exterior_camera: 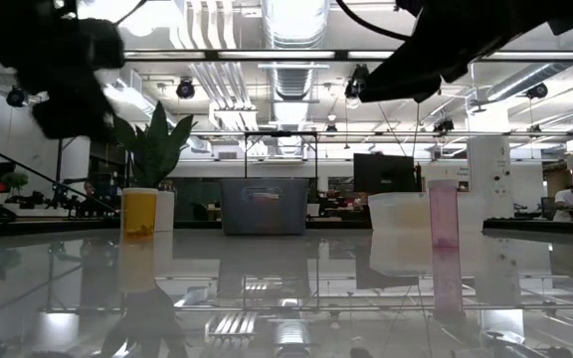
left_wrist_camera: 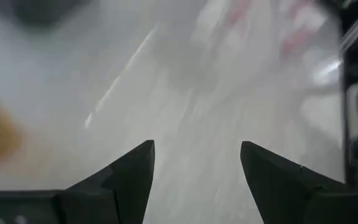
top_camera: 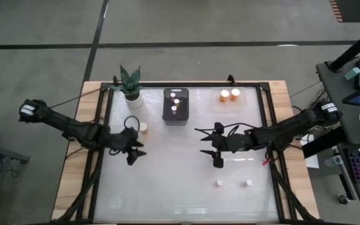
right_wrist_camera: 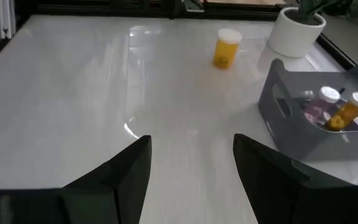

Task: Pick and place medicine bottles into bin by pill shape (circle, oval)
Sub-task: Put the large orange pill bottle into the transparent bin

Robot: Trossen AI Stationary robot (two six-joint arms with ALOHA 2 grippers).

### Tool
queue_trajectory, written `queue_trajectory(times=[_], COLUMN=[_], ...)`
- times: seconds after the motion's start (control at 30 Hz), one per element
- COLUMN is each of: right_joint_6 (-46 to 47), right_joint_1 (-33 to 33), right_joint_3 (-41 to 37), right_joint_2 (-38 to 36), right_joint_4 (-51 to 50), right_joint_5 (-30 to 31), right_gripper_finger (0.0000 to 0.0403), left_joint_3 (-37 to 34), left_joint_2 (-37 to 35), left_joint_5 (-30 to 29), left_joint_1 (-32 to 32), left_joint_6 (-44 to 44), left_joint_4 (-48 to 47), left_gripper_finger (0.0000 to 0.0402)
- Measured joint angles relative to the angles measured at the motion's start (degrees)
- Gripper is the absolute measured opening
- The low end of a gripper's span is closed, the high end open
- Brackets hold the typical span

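Note:
One orange medicine bottle (top_camera: pixel 144 128) with a white cap stands upright on the table, also seen in the right wrist view (right_wrist_camera: pixel 227 48) and the low view (exterior_camera: pixel 138 212). My left gripper (top_camera: pixel 136 152) hovers just near of it, open and holding nothing (left_wrist_camera: pixel 197 155). My right gripper (top_camera: pixel 204 142) hangs over the middle of the table, open and also holding nothing (right_wrist_camera: pixel 191 152). Two small pink bottles with white caps (top_camera: pixel 219 183) (top_camera: pixel 249 183) stand near the front right. The grey bin (top_camera: pixel 175 105) holds several bottles (right_wrist_camera: pixel 347 111). A clear bin (top_camera: pixel 230 95) at the back right holds two orange bottles.
A potted plant (top_camera: pixel 130 84) in a white pot (right_wrist_camera: pixel 297 31) stands at the back left, beside the grey bin. A dark frame (top_camera: pixel 264 119) runs around the tabletop. Bare table lies between the two grippers and along the near edge.

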Motion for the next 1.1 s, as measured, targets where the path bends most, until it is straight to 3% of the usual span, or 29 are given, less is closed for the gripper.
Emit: queue_trajectory(times=[0.1, 0.53, 0.67, 0.97, 1.1], right_joint_6=[0.0, 0.0, 0.0, 0.0, 0.0], right_joint_1=[0.0, 0.0, 0.0, 0.0, 0.0], right_joint_3=[-0.5, -1.1, -1.2, -1.7, -1.7], right_joint_2=[0.4, 0.7, 0.7, 0.7, 0.7], right_joint_4=[-0.2, 0.8, 1.2, 1.2, 1.2], right_joint_5=[0.0, -0.3, -0.3, -0.3, -0.3], right_gripper_finger=[0.0219, 0.0219, 0.0219, 0.0219, 0.0219], left_joint_3=[-1.2, -7.0, -8.9, -14.1, -14.5], left_joint_2=[2.3, 12.8, 14.9, 20.6, 23.4], left_joint_5=[-1.8, -26.1, -31.1, -35.7, -38.2], left_joint_1=[-3.0, -4.4, -4.2, -4.2, -3.8], left_joint_6=[-2.9, -4.6, -4.6, -6.5, -9.0], left_joint_4=[-2.4, -5.1, 0.2, 16.2, 18.5], left_gripper_finger=[0.0223, 0.0223, 0.0223, 0.0223, 0.0223])
